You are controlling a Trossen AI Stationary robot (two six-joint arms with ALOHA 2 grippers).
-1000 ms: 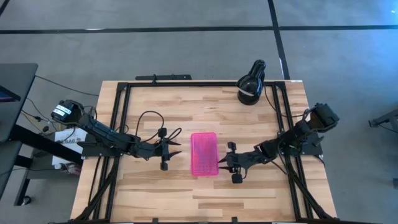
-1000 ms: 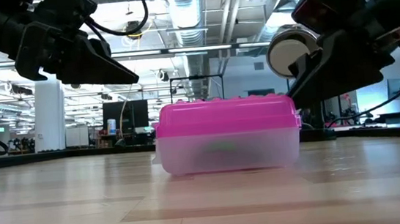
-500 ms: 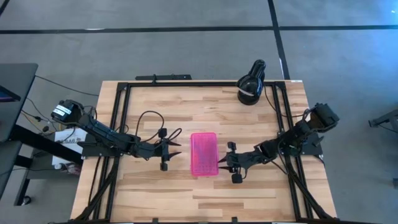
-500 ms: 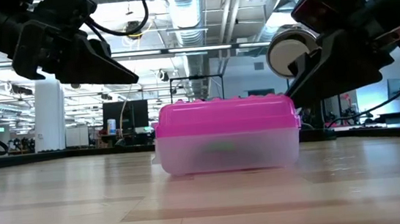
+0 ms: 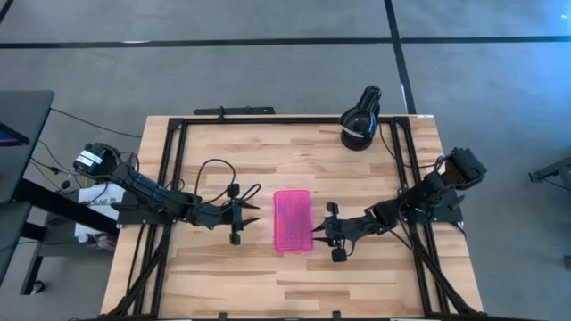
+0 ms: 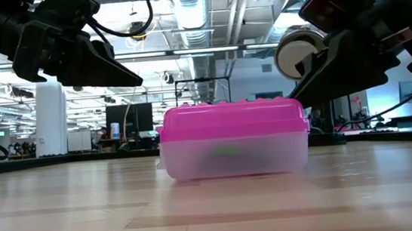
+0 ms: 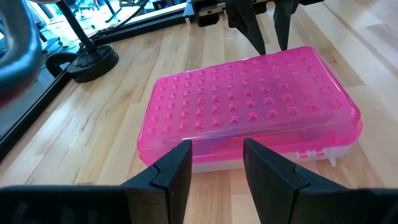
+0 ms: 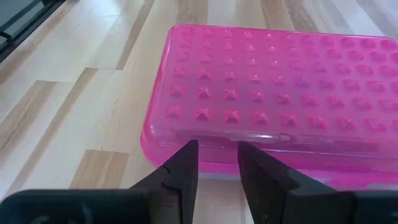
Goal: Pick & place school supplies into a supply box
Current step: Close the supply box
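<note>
The supply box [image 5: 293,220], a clear base under a shut pink studded lid [image 7: 249,99], lies flat on the table's middle. The school supplies do not show; only a dim shape [image 6: 228,153] shows through the base. My left gripper [image 5: 253,212] hovers open just left of the box, its fingers [image 7: 180,163] pointing at the box's long side. My right gripper [image 5: 315,234] hovers open at the box's right long side [image 8: 249,140], fingertips near the lid's edge [image 6: 301,100]. Neither has anything between its fingers.
A black round lamp-like object [image 5: 360,120] stands at the table's far right. Black frame rails [image 5: 169,178] run along the left and right edges, and a cable loop [image 5: 214,169] lies behind my left gripper. Bare wood [image 5: 294,276] lies near the front edge.
</note>
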